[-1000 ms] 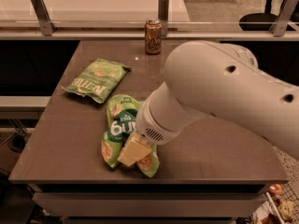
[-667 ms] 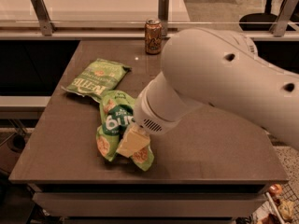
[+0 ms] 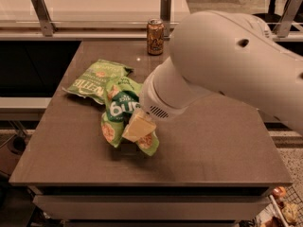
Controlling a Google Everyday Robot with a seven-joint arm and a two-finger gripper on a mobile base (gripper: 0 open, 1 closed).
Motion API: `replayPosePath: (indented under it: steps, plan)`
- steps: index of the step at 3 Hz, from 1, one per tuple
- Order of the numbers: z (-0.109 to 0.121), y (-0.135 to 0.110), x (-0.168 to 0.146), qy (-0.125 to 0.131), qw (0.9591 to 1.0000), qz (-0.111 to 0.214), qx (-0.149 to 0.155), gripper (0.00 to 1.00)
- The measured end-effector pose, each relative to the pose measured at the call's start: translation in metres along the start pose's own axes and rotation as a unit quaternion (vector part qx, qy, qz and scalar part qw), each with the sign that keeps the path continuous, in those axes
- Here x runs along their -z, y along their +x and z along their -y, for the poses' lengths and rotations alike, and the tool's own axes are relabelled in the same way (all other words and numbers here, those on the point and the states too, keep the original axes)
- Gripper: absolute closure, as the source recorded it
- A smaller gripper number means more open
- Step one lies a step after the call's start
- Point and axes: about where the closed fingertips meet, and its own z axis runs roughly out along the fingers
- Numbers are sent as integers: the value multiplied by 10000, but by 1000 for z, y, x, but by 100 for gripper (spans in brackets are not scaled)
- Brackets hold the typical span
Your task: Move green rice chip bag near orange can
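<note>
The green rice chip bag [image 3: 118, 109], bright green with white lettering and round chip pictures, hangs crumpled just above the table's middle, with a shadow under it. My gripper [image 3: 138, 128] is shut on the bag's lower right part; one pale yellow finger [image 3: 140, 125] shows against the bag, the other is hidden. The big white arm [image 3: 222, 65] reaches in from the right. The orange can [image 3: 155, 30] stands upright at the far edge of the table, well beyond the bag.
A flatter, paler green bag with white lettering [image 3: 93, 79] lies left of the held bag, partly overlapped by it. The brown table [image 3: 213, 150] ends near the bottom. A raised counter with metal posts [image 3: 165, 6] runs behind the can.
The gripper has carried the green rice chip bag away from the near edge, toward the far side and slightly left, so it now overlaps the paler bag. The can has not moved.
</note>
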Motion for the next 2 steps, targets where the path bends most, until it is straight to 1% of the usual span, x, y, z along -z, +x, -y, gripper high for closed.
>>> replayPosePath:
  steps: [1, 2]
  plan:
    - [32, 4, 12, 216, 9998, 45, -8, 100]
    - [73, 4, 29, 416, 9991, -53, 5, 100]
